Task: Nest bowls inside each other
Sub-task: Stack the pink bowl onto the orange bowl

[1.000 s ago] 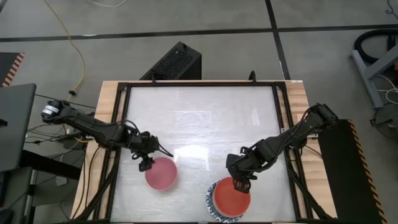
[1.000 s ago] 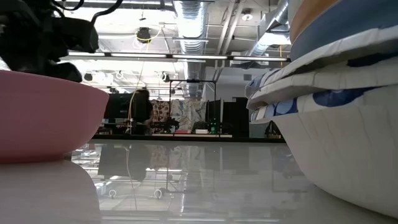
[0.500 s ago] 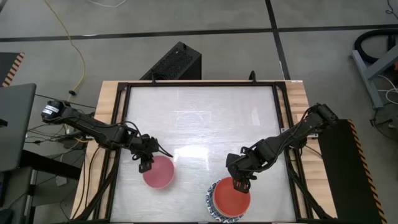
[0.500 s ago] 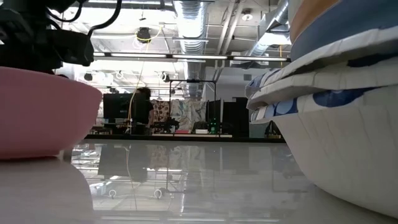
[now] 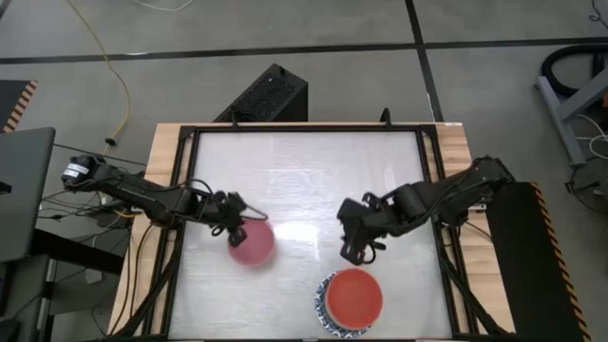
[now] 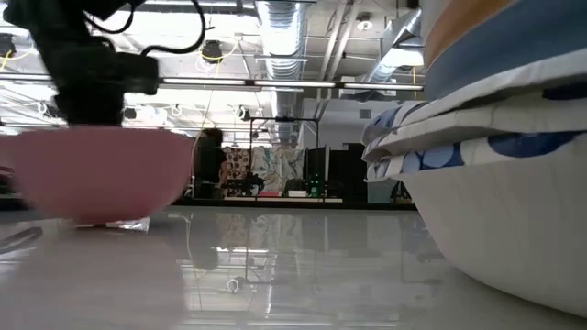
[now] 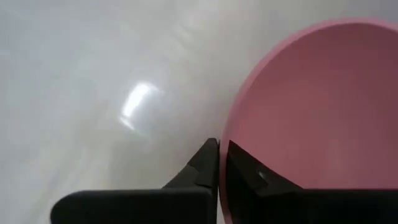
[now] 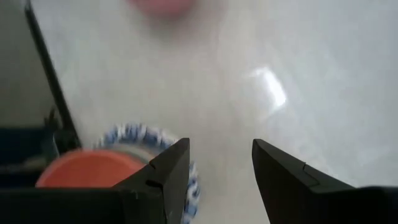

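A pink bowl [image 5: 254, 244] sits left of the table's middle, and my left gripper [image 5: 234, 230] is shut on its rim. The low view shows this bowl [image 6: 101, 174] under the dark gripper. A stack of nested bowls [image 5: 349, 301] stands near the front edge, an orange-red one on top and a white bowl with a blue-patterned rim [image 8: 127, 138] at the bottom. My right gripper [image 5: 357, 249] hovers open above the table, on the far side of the stack, with nothing between its fingers [image 8: 221, 168]. My left gripper pinches the pink bowl's rim [image 7: 225, 134] at its left side, one finger [image 7: 249, 180] inside the bowl and the other [image 7: 202, 165] outside. The fingers slant down from the table's left. The bowl stays upright; whether its base is clear of the table I cannot tell.
The table is a glossy white sheet [image 5: 304, 180] inside a black frame [image 5: 180, 190] on wooden edges. Open surface lies between the pink bowl and the stack and across the far half. The stack fills the right of the low view [image 6: 495, 183].
My left gripper has shut on the pink bowl's rim and taken the bowl toward the far edge and a little to the right. My right gripper has risen off the stack and drawn toward the far edge, staying open; the stack has kept its place.
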You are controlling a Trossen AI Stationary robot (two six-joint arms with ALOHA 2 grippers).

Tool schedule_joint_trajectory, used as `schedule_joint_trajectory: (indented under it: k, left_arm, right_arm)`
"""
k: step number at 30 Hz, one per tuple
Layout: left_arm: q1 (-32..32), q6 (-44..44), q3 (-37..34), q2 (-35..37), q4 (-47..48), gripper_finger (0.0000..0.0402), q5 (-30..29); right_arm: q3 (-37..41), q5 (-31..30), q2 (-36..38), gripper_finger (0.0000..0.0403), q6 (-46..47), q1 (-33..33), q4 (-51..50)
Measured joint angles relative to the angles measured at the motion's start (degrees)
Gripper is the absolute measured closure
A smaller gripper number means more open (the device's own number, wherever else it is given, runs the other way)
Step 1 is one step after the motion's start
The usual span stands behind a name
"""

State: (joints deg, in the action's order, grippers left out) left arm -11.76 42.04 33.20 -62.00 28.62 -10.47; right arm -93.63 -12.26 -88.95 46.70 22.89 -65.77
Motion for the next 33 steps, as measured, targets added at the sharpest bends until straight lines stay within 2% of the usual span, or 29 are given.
schedule_joint_trajectory:
  k: [4, 7, 10, 13, 18, 22, 26, 33]
  left_arm:
    - [2.7, 1.6, 3.6, 0.0, -1.3, 0.0401, -18.1]
    - [5.5, -1.5, 7.3, 0.0, -5.1, 0.0401, -30.1]
    - [7.9, -8.1, 10.8, 0.0, -12.7, 0.0401, -38.7]
    - [9.6, -19.1, 13.5, 0.0, -23.2, 0.0401, -44.7]
    - [11.7, -40.4, 15.3, 0.0, -40.2, 0.0401, -49.6]
    - [12.9, -50.6, 15.9, 0.0, -48.4, 0.0401, -50.4]
    - [13.6, -54.7, 15.9, 0.0, -52.2, 0.0401, -50.2]
    - [15.1, -54.9, 15.9, 0.0, -52.6, 0.0401, -48.9]
  right_arm:
    - [-3.8, -11.4, 0.1, 0.0210, 0.0, -1.3, -1.2]
    - [-4.3, -22.4, 0.1, 0.0210, 0.2, -2.5, -1.3]
    - [-4.3, -32.1, 0.0, 0.0210, 1.1, -4.4, -0.6]
    - [-4.3, -39.4, -0.2, 0.0210, -2.5, -6.7, 5.7]
    - [-4.3, -43.9, -0.4, 0.0210, -17.4, -9.7, 20.9]
    - [-4.3, -44.6, -0.4, 0.0210, -25.8, -11.7, 28.7]
    - [-4.3, -44.9, -0.4, 0.0210, -32.0, -13.1, 34.4]
    - [-4.3, -44.8, -0.4, 0.0210, -38.9, -14.6, 40.8]
